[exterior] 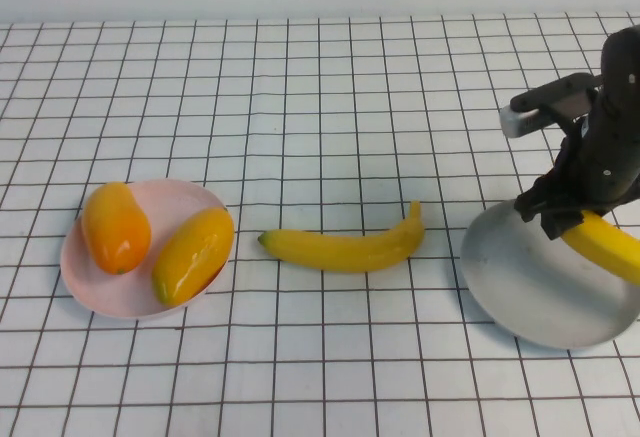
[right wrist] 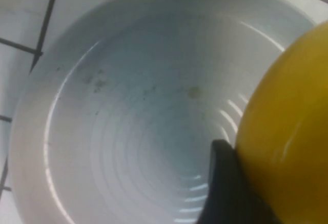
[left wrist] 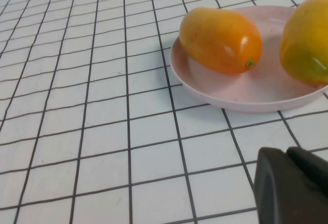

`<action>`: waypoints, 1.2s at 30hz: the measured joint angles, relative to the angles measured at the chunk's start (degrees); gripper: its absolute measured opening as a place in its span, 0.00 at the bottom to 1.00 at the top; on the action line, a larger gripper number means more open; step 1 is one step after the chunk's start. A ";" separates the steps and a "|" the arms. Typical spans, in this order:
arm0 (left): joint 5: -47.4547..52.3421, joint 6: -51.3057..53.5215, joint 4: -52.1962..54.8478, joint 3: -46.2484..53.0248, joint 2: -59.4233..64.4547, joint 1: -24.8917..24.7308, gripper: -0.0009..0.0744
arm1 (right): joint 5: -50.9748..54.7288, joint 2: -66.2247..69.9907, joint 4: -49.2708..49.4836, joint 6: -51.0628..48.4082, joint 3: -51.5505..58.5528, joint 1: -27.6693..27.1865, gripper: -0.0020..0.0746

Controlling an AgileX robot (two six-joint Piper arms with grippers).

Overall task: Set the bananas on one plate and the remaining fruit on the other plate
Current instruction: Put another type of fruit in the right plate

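Observation:
One banana [exterior: 345, 247] lies on the table between the plates. My right gripper [exterior: 565, 219] is shut on the second banana [exterior: 610, 245] and holds it over the right side of the grey-blue plate [exterior: 520, 287]. In the right wrist view this banana [right wrist: 292, 116] fills the side next to one dark finger [right wrist: 225, 183], above the plate's bowl [right wrist: 128, 106]. The orange mango-like fruit [exterior: 115, 227] and the yellow-orange one [exterior: 193, 254] lie on the pink plate [exterior: 100, 292]. My left gripper [left wrist: 287, 155] is shut and empty, just off that plate [left wrist: 246, 93]; it does not show in the high view.
The table is a white cloth with a black grid. A pale wall runs along the far edge. The right arm's dark body [exterior: 610, 127] stands over the far right of the table.

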 joint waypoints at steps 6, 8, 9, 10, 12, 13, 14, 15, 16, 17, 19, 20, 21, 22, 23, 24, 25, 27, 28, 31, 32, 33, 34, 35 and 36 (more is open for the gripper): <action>0.00 0.00 0.00 0.00 0.00 0.00 0.01 | -0.88 4.10 -0.01 0.00 0.09 0.00 0.63; 0.00 0.00 0.00 0.00 0.00 0.00 0.01 | -0.88 5.13 -0.14 -0.64 0.09 0.00 0.71; 0.00 0.00 0.00 0.00 0.00 0.00 0.01 | -0.88 5.46 -0.27 -0.89 0.09 0.00 0.73; 0.00 0.00 0.00 0.00 0.00 0.00 0.01 | -0.75 5.43 -0.28 -1.05 -0.05 0.00 0.74; 0.00 0.00 0.00 0.00 0.00 0.00 0.01 | -0.39 5.30 0.23 -2.48 -0.88 0.21 0.74; 0.00 0.00 0.00 0.00 0.00 0.00 0.01 | -0.39 4.82 1.15 -3.75 -1.52 0.35 0.74; 0.00 0.00 0.00 0.00 0.00 0.00 0.01 | -0.39 4.22 2.56 -5.31 -2.28 0.68 0.74; 0.00 0.00 0.00 0.00 0.00 0.00 0.01 | -0.51 3.61 3.85 -6.80 -2.95 1.33 0.74; 0.00 0.00 0.00 0.00 0.00 0.00 0.01 | -0.59 2.82 5.82 -9.01 -3.91 2.12 0.73; 0.00 0.00 0.00 0.00 0.00 0.00 0.01 | -0.59 2.03 7.94 -11.56 -5.04 3.16 0.73; 0.00 0.00 0.00 0.00 0.00 0.00 0.01 | -0.14 0.89 11.41 -16.88 -7.39 5.50 0.73; 0.00 0.00 0.00 0.00 0.00 0.00 0.01 | 0.48 0.63 12.83 -20.18 -8.70 7.02 0.73; 0.00 0.00 0.00 0.00 0.00 0.00 0.01 | 1.10 0.61 13.58 -23.64 -9.85 8.33 0.73; 0.00 0.00 0.00 0.00 0.00 0.00 0.01 | 1.54 0.61 14.11 -27.20 -10.70 10.39 0.73; 0.00 0.00 0.00 0.00 0.00 0.00 0.01 | 2.00 0.61 14.28 -30.80 -11.23 11.80 0.73; 0.00 0.00 0.00 0.00 0.00 0.00 0.01 | 2.27 0.75 14.49 -33.77 -11.48 13.55 0.73; 0.00 0.00 0.00 0.00 0.00 0.00 0.01 | 2.38 0.99 14.74 -37.25 -11.74 15.28 0.73; 0.00 0.00 0.00 0.00 0.00 0.00 0.01 | 1.93 1.91 14.97 -42.68 -11.75 18.13 0.73; 0.00 0.00 0.00 0.00 0.00 0.00 0.01 | 1.29 2.60 14.97 -44.93 -11.75 19.54 0.73; 0.00 0.00 0.00 0.00 0.00 0.00 0.01 | -2.76 5.23 14.33 -48.19 -11.75 22.52 0.73; 0.00 0.00 0.00 0.00 0.00 0.00 0.01 | -3.88 6.21 13.57 -48.60 -11.75 23.21 0.73; 0.00 0.00 0.00 0.00 0.00 0.00 0.01 | -4.50 6.99 12.67 -48.84 -11.75 23.68 0.73; 0.00 0.00 0.00 0.00 0.00 0.00 0.01 | -4.87 7.78 11.94 -48.93 -11.75 23.93 0.73; 0.00 0.00 0.00 0.00 0.00 0.00 0.01 | -5.25 8.91 10.85 -49.08 -11.75 24.14 0.73; 0.00 0.00 0.00 0.00 0.00 0.00 0.01 | -5.51 9.84 10.02 -49.17 -11.75 24.17 0.73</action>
